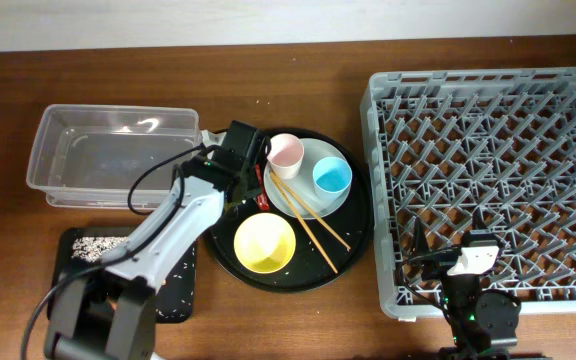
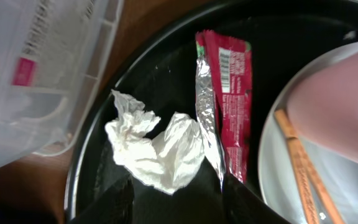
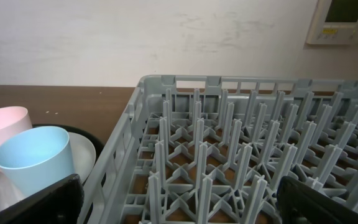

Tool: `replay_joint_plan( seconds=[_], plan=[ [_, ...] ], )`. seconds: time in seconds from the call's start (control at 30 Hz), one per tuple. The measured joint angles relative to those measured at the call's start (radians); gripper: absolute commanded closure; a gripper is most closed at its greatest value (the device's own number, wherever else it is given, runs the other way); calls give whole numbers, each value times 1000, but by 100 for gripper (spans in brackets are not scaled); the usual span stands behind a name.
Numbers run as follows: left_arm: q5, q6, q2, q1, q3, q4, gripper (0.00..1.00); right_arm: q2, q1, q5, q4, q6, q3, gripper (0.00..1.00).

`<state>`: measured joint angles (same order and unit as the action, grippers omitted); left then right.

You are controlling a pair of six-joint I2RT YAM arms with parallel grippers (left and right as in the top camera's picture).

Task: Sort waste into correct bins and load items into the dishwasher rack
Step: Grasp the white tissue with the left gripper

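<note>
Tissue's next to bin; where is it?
Left wrist view: the crumpled tissue lies on the round black tray, left of the red wrapper, near the clear tub.

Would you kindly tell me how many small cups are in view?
2. The small white cup with pink inside stands on the pale grey-blue round plate; the small blue cup stands beside it on the same plate. None appears hidden.
</note>
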<state>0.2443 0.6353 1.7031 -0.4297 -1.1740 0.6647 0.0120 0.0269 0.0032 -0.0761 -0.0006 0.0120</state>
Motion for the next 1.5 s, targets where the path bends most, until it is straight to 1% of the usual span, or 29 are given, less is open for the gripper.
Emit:
replay_joint_plan(
  seconds=[0.13,0.4,0.53,0.63,0.83,0.93,0.97,1.0,1.13,1.23,1.33,1.4,1.5],
  plan=[
    [0,15,58,2,0,-27,55,0,0,0,0,0,0,2],
    [-1,58,122,21,0,-24,55,0,0,0,0,0,0,2],
    [0,161,122,33,0,-6,54,0,0,0,0,0,0,2],
    [0,264,122,34,0,1,54,0,0,0,0,0,0,2],
    [0,403,122,34,4,4,54,0,0,0,0,0,0,2],
    [0,446,122,34,35,-17,55,0,0,0,0,0,0,2],
    [-1,459,122,34,62,-45,57,0,0,0,0,0,0,2],
    [-1,466,122,33,80,-61,62,0,0,0,0,1,0,2],
    [0,479,122,33,100,-73,76,0,0,0,0,0,0,2],
    [0,480,122,33,100,-75,83,0,0,0,0,0,0,2],
    [0,476,122,33,100,-75,85,0,0,0,0,0,0,2],
    [1,458,122,33,100,-75,89,0,0,0,0,0,0,2],
    [4,405,102,33,100,-71,99,0,0,0,0,0,0,2]
  ],
)
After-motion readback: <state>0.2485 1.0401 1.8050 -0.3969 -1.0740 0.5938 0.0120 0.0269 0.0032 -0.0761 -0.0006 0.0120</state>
